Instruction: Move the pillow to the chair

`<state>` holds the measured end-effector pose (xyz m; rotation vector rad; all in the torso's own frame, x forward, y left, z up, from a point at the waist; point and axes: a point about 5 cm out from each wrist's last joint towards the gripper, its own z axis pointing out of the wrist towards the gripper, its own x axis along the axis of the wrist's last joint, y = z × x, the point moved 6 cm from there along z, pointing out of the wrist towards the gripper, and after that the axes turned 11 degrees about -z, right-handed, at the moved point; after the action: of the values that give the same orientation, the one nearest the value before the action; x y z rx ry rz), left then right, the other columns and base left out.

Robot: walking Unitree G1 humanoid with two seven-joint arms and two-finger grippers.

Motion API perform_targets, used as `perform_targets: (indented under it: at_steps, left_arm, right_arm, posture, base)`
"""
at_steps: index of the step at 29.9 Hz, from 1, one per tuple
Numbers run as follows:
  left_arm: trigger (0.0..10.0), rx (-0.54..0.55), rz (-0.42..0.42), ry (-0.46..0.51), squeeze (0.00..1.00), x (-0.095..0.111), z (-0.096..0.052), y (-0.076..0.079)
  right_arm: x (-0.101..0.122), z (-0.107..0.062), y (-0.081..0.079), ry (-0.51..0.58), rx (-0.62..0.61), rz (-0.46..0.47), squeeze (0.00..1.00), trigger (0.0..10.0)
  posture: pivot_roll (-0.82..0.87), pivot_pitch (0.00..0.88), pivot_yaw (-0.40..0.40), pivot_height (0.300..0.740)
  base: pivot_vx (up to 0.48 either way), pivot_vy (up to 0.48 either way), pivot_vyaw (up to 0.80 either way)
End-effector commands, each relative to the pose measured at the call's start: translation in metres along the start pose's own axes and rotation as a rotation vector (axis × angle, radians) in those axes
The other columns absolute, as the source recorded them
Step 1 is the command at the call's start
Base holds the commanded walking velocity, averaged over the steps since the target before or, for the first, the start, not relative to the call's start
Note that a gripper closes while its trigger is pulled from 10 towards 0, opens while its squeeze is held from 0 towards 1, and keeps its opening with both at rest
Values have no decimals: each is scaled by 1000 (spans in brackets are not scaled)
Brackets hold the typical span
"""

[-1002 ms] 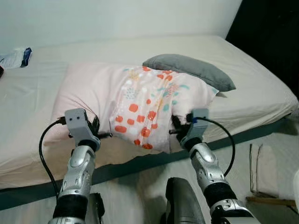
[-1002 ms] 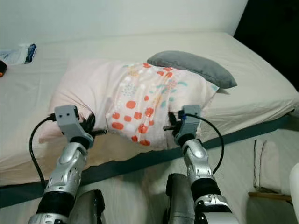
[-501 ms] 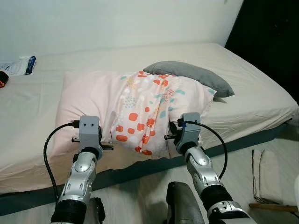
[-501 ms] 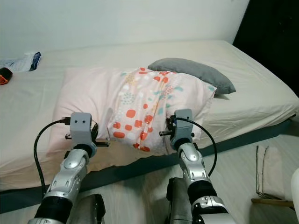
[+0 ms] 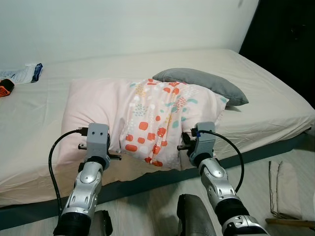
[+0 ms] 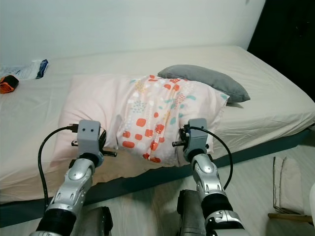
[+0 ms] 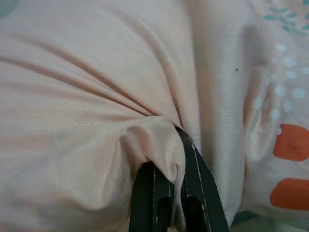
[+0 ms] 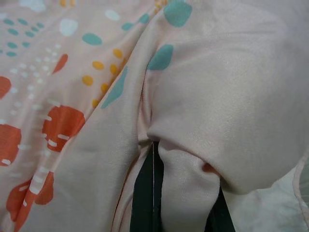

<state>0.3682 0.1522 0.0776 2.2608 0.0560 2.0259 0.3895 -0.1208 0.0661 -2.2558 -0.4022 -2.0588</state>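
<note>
Since the earlier frames, our head camera had shifted, and the pink pillow [image 5: 147, 115] lay on the bed [image 5: 44, 118] much as a second before, its near edge still between our arms.

From the left eye we saw the pillow on the mattress near its front edge: pale pink, with a middle panel of orange blocks, teal dashes and white dots. A grey pillow [image 5: 204, 82] lay just behind it, touching its far corner. Our left gripper [image 5: 106, 147] pressed into the pillow's plain pink side, and our right gripper [image 5: 189, 142] into its near right corner, both forearms reaching forward and up from below.

From the right eye we also made out an orange object [image 6: 7, 84] and a plastic packet [image 6: 34, 69] at the bed's far left, and a folded cloth [image 6: 290, 182] on the floor to the right.

In the left wrist view our black fingers [image 7: 193, 193] were clenched on a bunched fold of pink cover.

In the right wrist view our fingers [image 8: 145, 193] pinched a fold beside the teal and orange print.
</note>
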Motion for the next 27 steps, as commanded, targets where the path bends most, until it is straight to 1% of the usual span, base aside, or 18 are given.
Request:
perform_targets:
  at_steps: [1,4,7,10,11,13,15,19,22,24,27]
  left_arm:
    - [10000,-76,12,-16,0,-4,1,22]
    - [10000,-71,-1,-21,0,-5,2,20]
    - [10000,-68,-5,-20,0,-4,3,19]
    - [10000,-68,-3,-19,0,-4,4,20]
    - [10000,-66,-1,-18,0,-4,5,21]
    - [10000,-65,0,-18,0,-4,5,21]
    - [10000,-61,-11,-17,0,-2,7,21]
    - [10000,-59,-17,-16,0,-2,8,22]
    - [10000,-57,-21,-16,0,-2,8,23]
    - [10000,-50,-29,-15,0,-2,8,23]
    - [10000,-43,-42,-16,0,-2,8,22]
  right_arm:
    - [3,4,-21,8,80,-11,0,10000]
    - [1,5,-25,-17,97,-20,0,10000]
    - [0,6,-24,-31,97,-12,0,10000]
    - [1,7,-22,-33,95,-24,0,10000]
    - [3,7,-15,-20,58,-10,0,10000]
    - [4,7,-13,-15,42,-1,0,10000]
    - [4,7,-9,-17,29,21,0,10000]
    - [3,7,-9,-22,31,20,0,10000]
    - [0,7,-13,-41,51,-3,0,10000]
    - [-4,8,-14,-67,58,15,0,10000]
    - [-6,8,-15,-78,62,42,0,10000]
  posture:
    - [-15,24,-45,605]
    - [-12,29,-46,605]
    - [-12,29,-46,605]
    - [-15,29,-43,605]
    - [-18,29,-37,605]
    - [-18,29,-37,605]
    - [-17,33,-33,615]
    - [-21,38,-36,625]
    - [-24,43,-42,640]
    - [-24,43,-44,640]
    - [-25,42,-45,640]
  base:
    - [0,0,0]
    - [0,0,0]
    - [0,0,0]
    - [0,0,0]
    - [0,0,0]
    - [0,0,0]
    - [0,0,0]
    - [0,0,0]
    - [0,0,0]
    - [0,0,0]
    - [0,0,0]
